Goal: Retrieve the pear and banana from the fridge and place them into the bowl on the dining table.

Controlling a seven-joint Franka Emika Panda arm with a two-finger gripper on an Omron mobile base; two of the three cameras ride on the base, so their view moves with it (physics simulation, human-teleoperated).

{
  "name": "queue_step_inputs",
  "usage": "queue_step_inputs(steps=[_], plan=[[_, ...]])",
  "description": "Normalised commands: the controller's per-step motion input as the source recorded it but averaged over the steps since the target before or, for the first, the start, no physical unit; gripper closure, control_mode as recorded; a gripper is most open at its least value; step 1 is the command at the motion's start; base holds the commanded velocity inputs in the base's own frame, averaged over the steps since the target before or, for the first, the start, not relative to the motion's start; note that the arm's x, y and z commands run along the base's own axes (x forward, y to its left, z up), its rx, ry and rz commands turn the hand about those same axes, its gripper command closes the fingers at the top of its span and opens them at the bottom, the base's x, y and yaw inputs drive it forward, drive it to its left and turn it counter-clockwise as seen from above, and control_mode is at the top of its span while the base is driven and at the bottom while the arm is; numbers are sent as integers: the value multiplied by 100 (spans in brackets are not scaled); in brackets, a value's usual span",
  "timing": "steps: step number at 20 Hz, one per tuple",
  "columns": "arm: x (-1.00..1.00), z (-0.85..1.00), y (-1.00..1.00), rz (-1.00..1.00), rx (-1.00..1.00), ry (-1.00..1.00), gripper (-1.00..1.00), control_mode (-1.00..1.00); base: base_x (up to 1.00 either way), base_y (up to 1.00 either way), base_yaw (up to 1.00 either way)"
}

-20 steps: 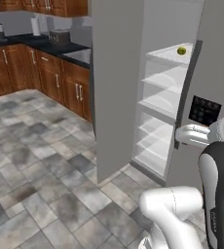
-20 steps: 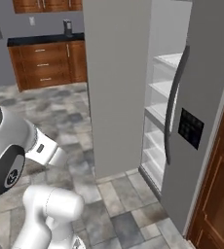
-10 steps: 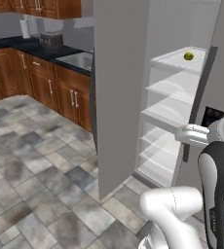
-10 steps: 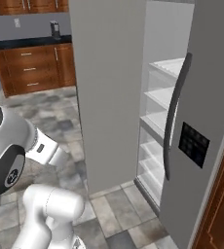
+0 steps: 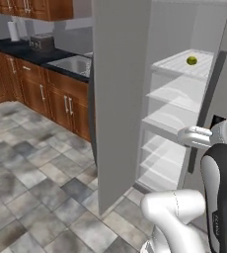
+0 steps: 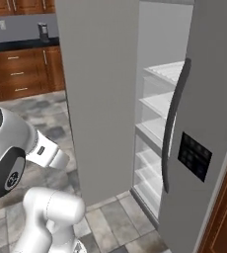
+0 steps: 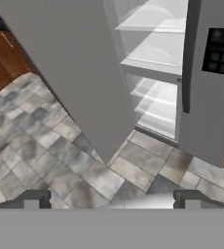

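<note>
My gripper (image 7: 109, 199) hangs wide open and empty before the open fridge (image 5: 130, 99), whose top-shelf pear (image 5: 191, 61) its door (image 6: 219, 123) hides from the right.

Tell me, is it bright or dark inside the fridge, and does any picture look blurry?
Left base view: the fridge interior is bright white, and the pear on the top shelf looks small and soft-edged. Right base view: shelves pale and evenly lit, no glare. Hand view: floor tiles a little smeary, and the gripper fingertips look fuzzy.
</note>
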Motion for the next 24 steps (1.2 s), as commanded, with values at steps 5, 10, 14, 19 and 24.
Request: queue_step_inputs(steps=[5, 10, 14, 19, 24], plan=[[0, 0, 0, 0, 0, 0, -100, 100, 43, -12, -14], [0, 0, 0, 0, 0, 0, -100, 100, 29, -19, -18], [0, 0, 0, 0, 0, 0, -100, 100, 30, -18, -21], [0, 0, 0, 0, 0, 0, -100, 100, 38, -2, -20], [0, 0, 0, 0, 0, 0, -100, 100, 42, 0, -21]])
